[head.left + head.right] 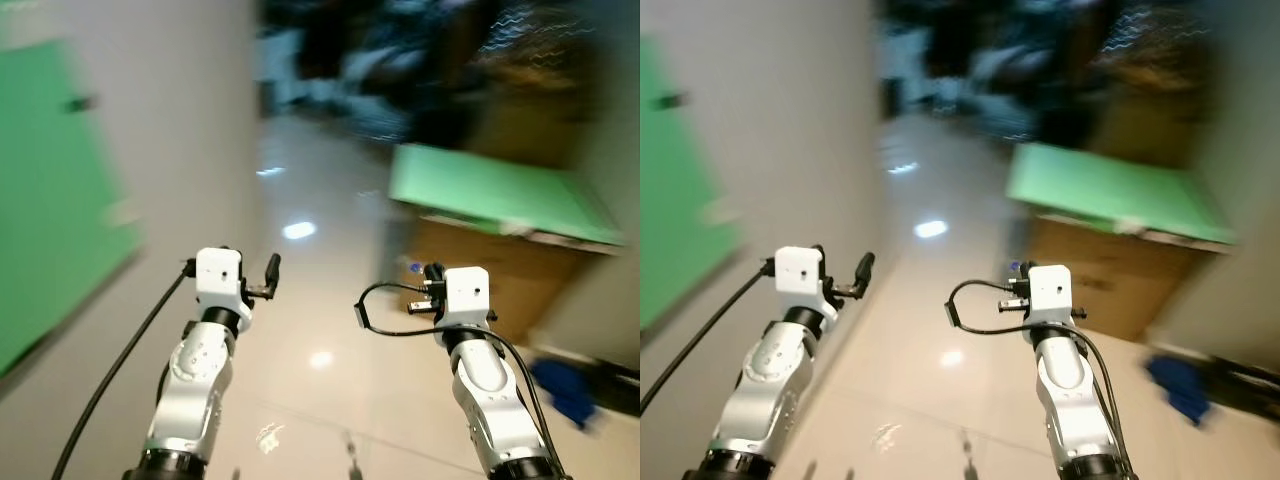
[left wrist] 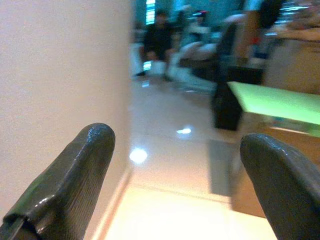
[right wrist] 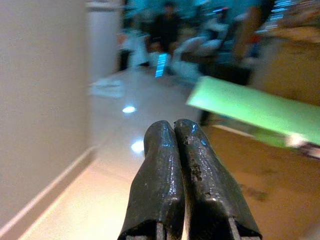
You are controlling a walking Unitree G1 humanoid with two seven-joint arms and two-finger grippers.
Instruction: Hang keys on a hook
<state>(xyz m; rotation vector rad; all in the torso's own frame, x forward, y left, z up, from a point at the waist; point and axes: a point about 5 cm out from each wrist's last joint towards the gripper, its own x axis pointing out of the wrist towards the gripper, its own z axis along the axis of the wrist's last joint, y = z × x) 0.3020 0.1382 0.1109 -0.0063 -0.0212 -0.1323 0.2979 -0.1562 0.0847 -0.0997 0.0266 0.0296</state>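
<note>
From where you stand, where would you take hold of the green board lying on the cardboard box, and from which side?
Probably its near edge: the green board lies flat and seems to jut past the cardboard box, leaving room for a finger beneath. Come in level from the hallway side. The right gripper is nearer but shut; the left gripper is open. Blur makes this tentative.

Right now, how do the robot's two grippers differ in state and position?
The left gripper is open, its fingers spread wide apart; the right gripper is shut, its fingers pressed together with nothing visible between them. The left gripper is raised close beside the pale wall, while the right gripper is out over the shiny floor, nearer the cardboard box with the green sheet on top. Both are held forward at about the same height.
</note>
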